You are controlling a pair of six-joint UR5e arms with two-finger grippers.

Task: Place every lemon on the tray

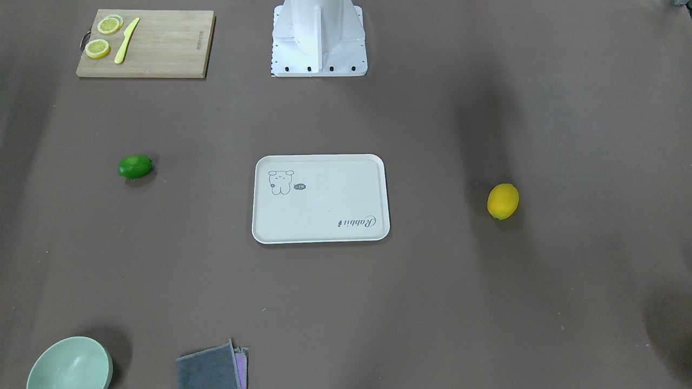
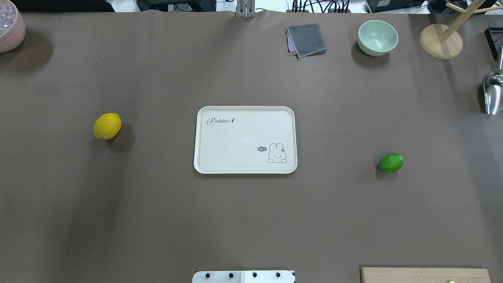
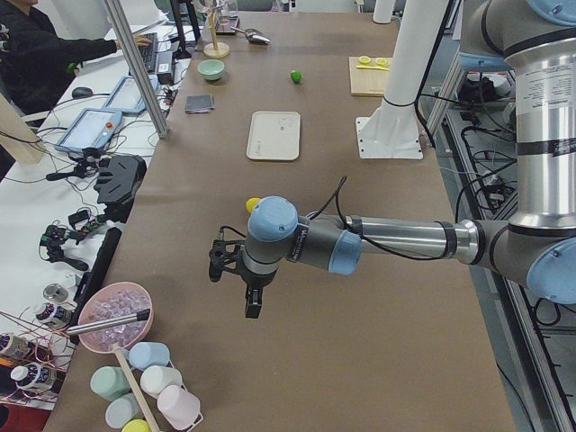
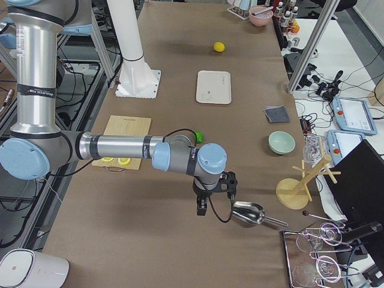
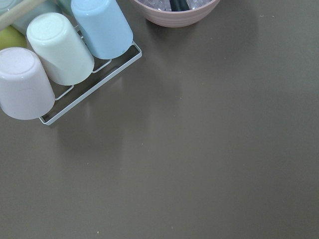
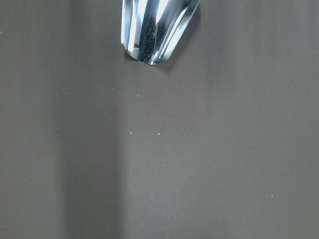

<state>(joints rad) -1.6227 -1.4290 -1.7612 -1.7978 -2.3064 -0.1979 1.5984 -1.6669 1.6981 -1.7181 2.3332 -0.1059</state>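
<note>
Nothing on the tray yet; both lemons are on the bare table.

**Left gripper:** hangs above the table, pointing down. It shows only in the side view and the wrist view shows no fingers, so I cannot tell whether the fingers are spread or pressed together. The yellow lemon is well ahead of it, between the gripper and the tray. The cup rack and pink bowl are near on its far side.

**Right gripper:** also pointing down, finger state not readable for the same reason. The metal scoop is just beside it. The green lemon is well apart, toward the tray.

Risks, as judged:
- Both fruits are oval. An off-centre or end-on pinch could squirt one out and send it rolling, and the glossy green one looks likelier to slip.
- The right gripper could clip the scoop on its first swing, since the gap looks small.
- The left gripper could brush the cups or bowl if its path swings back toward them.
- With one lemon on each side of a central tray, both arms arriving together could collide over it.
- A lemon released from too high could roll over the low rim.
- The slices on the cutting board could be mistaken for targets.
</note>
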